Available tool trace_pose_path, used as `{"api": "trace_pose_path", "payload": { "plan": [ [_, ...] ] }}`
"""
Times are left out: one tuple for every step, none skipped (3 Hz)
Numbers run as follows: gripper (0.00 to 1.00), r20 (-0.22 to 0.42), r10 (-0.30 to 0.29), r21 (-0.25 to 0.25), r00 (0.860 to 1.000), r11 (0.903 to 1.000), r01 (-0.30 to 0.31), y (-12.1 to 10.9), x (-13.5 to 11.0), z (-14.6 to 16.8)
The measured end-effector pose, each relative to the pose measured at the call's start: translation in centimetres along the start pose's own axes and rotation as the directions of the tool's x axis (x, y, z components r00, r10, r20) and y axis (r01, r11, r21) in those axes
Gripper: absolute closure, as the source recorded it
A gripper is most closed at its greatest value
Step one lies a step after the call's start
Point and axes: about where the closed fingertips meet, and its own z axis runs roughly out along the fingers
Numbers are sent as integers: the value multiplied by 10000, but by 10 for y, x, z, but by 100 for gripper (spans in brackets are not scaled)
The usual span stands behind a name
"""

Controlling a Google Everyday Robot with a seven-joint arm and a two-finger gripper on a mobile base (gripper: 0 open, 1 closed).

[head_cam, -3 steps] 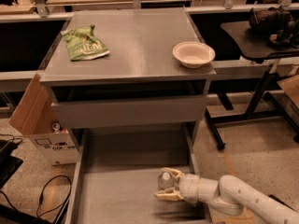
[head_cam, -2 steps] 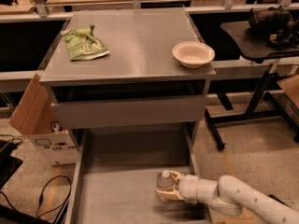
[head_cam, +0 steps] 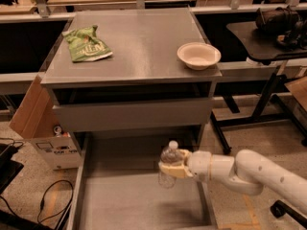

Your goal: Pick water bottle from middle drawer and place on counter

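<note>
The water bottle [head_cam: 169,160], clear with a white cap, stands upright in my gripper [head_cam: 169,168], whose tan fingers are shut around its upper part. It hangs a little above the flat bottom of the open middle drawer [head_cam: 124,205], near the drawer's right wall. My white arm reaches in from the lower right. The counter [head_cam: 139,44] lies above and behind, a brushed grey top.
A green crumpled bag [head_cam: 86,45] lies at the counter's left back and a white bowl [head_cam: 198,55] at its right edge. A closed drawer front [head_cam: 132,115] sits under the counter. A cardboard box [head_cam: 33,114] and cables are on the left, a dark side table [head_cam: 268,37] on the right.
The gripper has lifted the bottle up off the drawer bottom and slightly toward the back; the bottle now stands higher in the view.
</note>
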Motion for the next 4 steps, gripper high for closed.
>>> {"api": "trace_pose_path", "payload": {
  "plan": [
    [100, 227, -45, -7, 9997, 10000, 45, 8, -119, -9],
    [100, 447, -658, 486, 9968, 9968, 636, 1, -278, -8],
    [100, 588, -951, 1019, 9937, 9908, 888, -8, -373, 1],
    [100, 286, -992, 2263, 9947, 9699, 902, -35, -442, 29]
  ]
}}
